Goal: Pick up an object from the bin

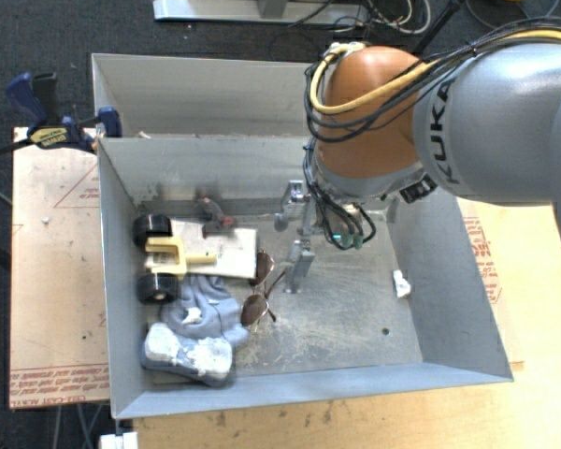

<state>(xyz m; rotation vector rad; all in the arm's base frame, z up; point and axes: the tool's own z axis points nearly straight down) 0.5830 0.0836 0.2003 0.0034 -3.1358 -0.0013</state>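
My gripper [298, 267] hangs low over the middle of the bin floor, under the orange wrist cover. Just left of it lie brown sunglasses [259, 294], their lenses toward the left; the gripper's tip is beside their upper arm, and I cannot tell whether it touches. Further left lies a white and yellow toy vehicle [198, 252] with black wheels, on its side. I see nothing held in the gripper.
A grey cloth [208, 308] is bunched in front of the toy vehicle, and a grey-white padded lump [188, 356] sits in the front left corner. A small white scrap [402, 284] lies alone on the right floor. The arm comes in from the right.
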